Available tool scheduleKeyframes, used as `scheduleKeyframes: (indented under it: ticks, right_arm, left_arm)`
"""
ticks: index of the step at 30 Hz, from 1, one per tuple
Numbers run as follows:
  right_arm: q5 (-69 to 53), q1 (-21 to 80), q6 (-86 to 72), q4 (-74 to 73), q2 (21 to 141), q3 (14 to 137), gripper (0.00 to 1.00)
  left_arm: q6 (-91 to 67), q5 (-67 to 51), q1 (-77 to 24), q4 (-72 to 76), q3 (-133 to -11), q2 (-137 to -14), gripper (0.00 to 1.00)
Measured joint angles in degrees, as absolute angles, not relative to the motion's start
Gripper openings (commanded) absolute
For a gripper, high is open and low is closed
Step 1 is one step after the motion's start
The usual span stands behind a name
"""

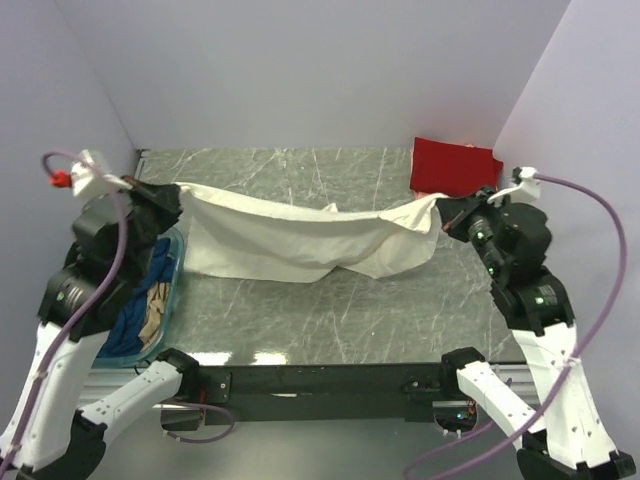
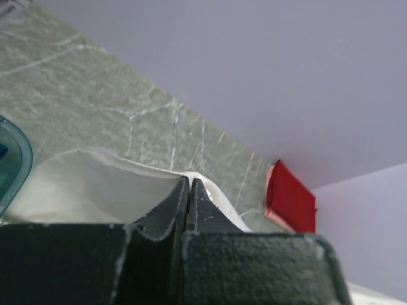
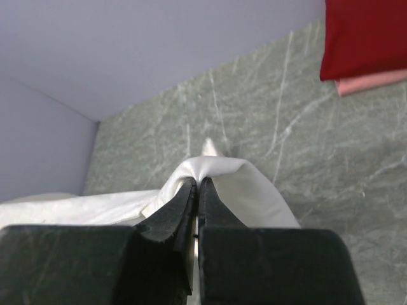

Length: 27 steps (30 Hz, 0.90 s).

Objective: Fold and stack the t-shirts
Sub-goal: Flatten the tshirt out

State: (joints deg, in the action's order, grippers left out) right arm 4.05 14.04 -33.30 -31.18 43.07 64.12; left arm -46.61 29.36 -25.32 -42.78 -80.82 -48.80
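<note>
Far left: teal basket (image 1: 178, 270) heaped with blue and tan cloth (image 1: 135, 325), just below the left gripper (image 1: 172, 192).

Left jaws shut tight on one top corner of the white shirt (image 1: 300, 245). Cloth pinched right at the fingertips and spilling away ahead of them.

Between the two sets of jaws: shirt stretched wide and lifted at both ends, probably to spread it flat for folding. Middle sagging, lower edge resting on the table (image 1: 330, 320).

Right gripper (image 1: 447, 212) clamped the same way on the opposite corner, with a small peak of cloth poking out past the tips.

Beyond the right jaws, in the far right corner: folded red shirt (image 1: 452, 165) lying on a pink shirt (image 3: 372, 84) — likely the start of the stack, near the held corner but not in either grip.
</note>
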Motion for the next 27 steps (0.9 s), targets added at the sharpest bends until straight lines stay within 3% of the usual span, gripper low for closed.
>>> scheduleKeyframes:
  ticks: [7, 18, 27]
  right_arm:
    - [4.0, 14.0, -33.4, -35.9, 42.0, 78.1, 0.00]
    - [3.3, 14.0, -33.2, -39.7, 41.3, 99.2, 0.00]
    - [1.2, 13.9, -32.6, -32.4, 46.0, 94.7, 0.00]
  left_arm:
    - [-46.6, 32.7, -25.3, -42.4, -83.5, -41.9, 0.00]
    - [-45.9, 32.1, -25.3, -40.4, -95.4, -41.2, 0.00]
    - [-43.7, 32.9, -25.3, -31.7, -90.2, -44.3, 0.01]
